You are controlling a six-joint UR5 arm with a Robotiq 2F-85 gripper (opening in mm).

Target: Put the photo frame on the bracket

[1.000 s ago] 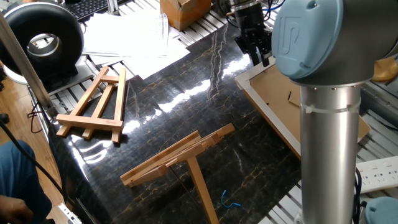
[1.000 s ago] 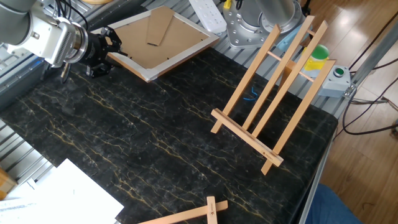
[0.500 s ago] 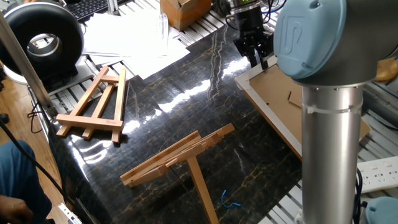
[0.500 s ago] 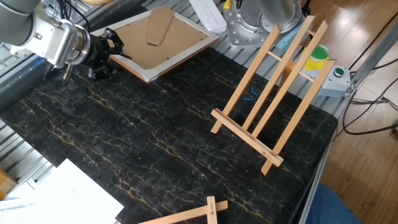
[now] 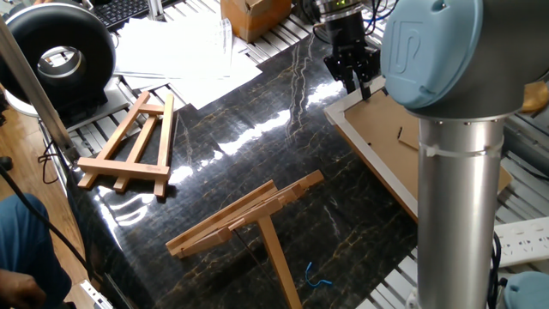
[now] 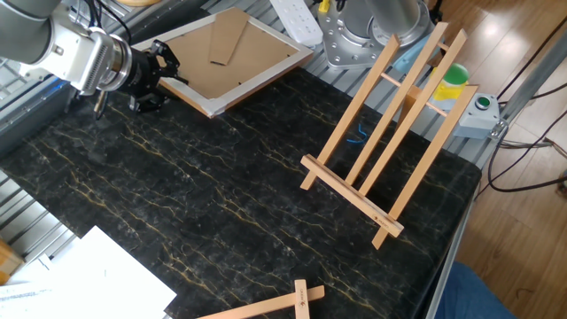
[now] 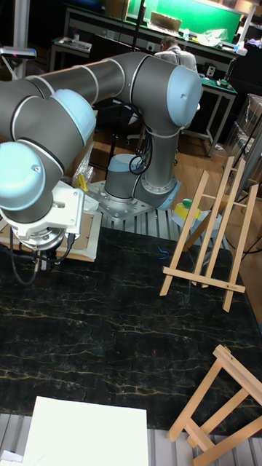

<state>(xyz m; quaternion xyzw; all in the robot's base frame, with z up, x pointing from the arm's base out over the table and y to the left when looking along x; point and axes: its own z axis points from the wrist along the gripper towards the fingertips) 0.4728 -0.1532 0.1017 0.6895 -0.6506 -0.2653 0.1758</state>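
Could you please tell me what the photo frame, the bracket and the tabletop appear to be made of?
Photo frame: white-painted border, matte brown back, probably fibreboard. Bracket: pale unfinished-looking wood slats with visible grain. Tabletop: glossy black with gold veins and reflections, marble or a marble-look surface.

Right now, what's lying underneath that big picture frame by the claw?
The photo frame lies back-up, partly on the black marble tabletop, partly over the ridged metal base beyond its edge. Whatever lies directly beneath is covered.
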